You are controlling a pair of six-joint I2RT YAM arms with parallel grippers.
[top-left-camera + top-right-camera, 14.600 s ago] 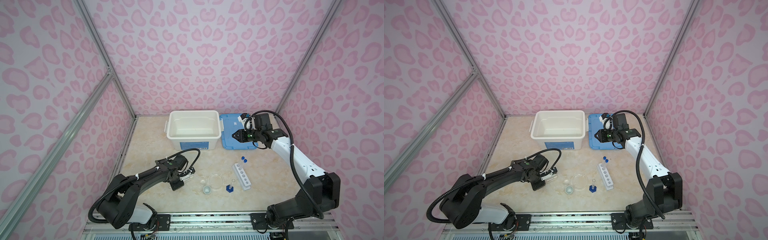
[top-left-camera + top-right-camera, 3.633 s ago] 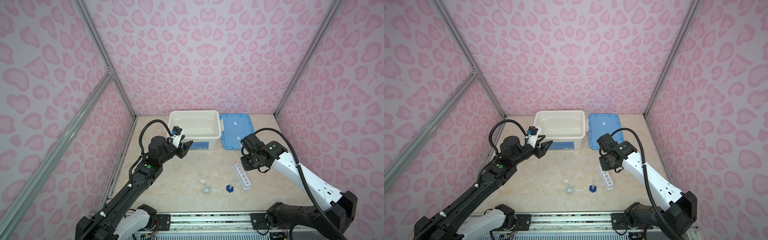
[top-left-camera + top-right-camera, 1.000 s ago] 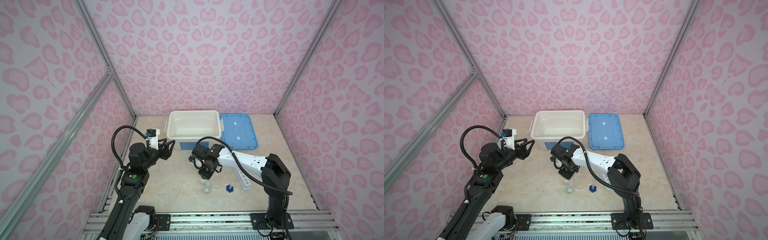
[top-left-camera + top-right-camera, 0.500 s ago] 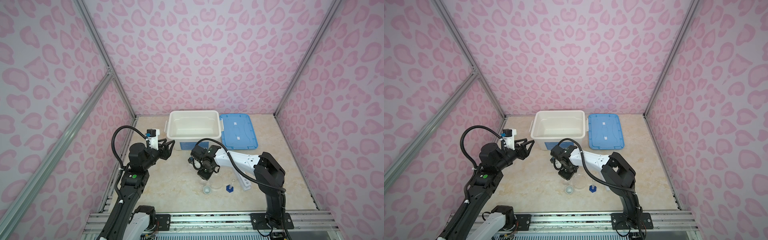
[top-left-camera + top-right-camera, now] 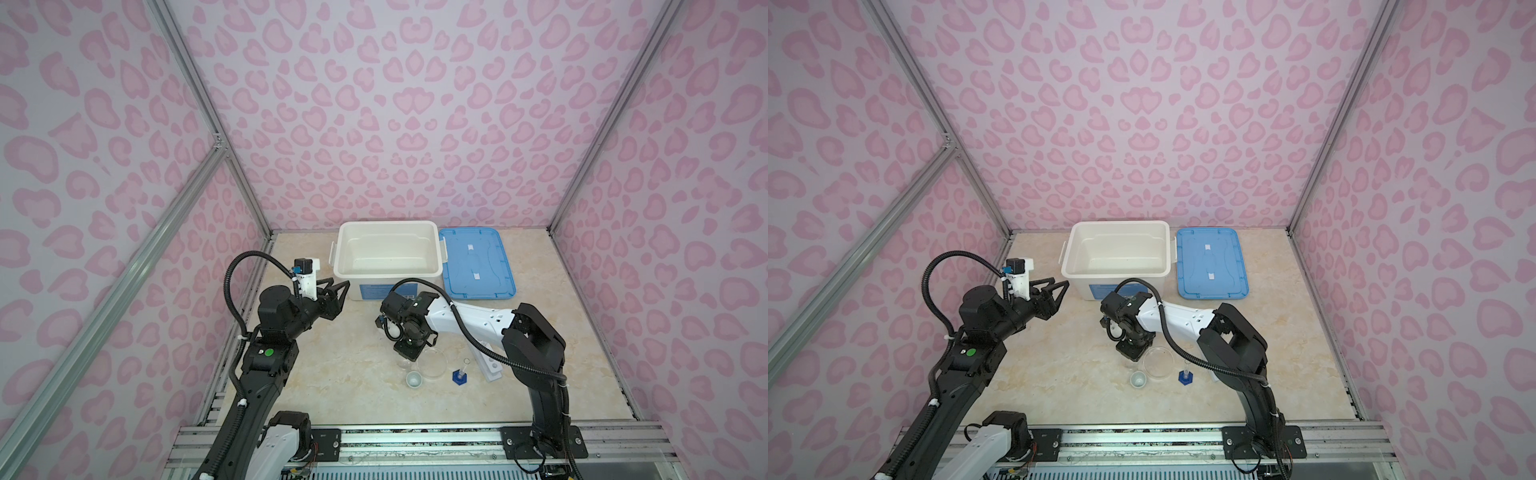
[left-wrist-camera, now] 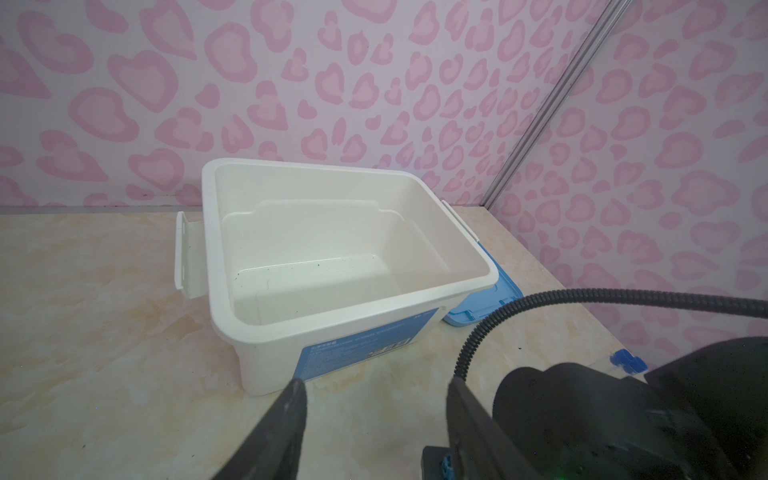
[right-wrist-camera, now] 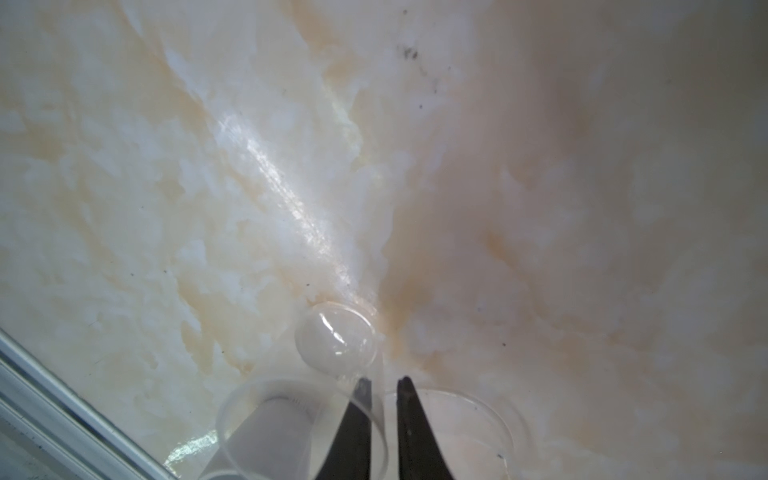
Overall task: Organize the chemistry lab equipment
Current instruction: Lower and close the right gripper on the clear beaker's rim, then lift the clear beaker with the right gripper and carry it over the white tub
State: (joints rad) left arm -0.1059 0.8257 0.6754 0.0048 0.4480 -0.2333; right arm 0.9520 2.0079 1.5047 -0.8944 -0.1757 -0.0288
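The white bin [image 5: 344,249] is sitting empty at upper centre in both top views, with its blue lid [image 5: 476,262] lying flat just right of it. The left gripper [image 5: 343,287] is hanging left of the bin, jaws parted and holding nothing. At lower centre the right gripper [image 7: 383,380] is pinching the wall of a small clear cup [image 7: 332,340] just beside the clear round dish [image 5: 435,362]. This looks like the pickup step. The next move is probably calling for a straight, gentle lift clear of the dish.

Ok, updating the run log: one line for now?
right claw: closed on wall of clear beaker | left claw: open, empty, by white bin | blue lid: off, beside bin
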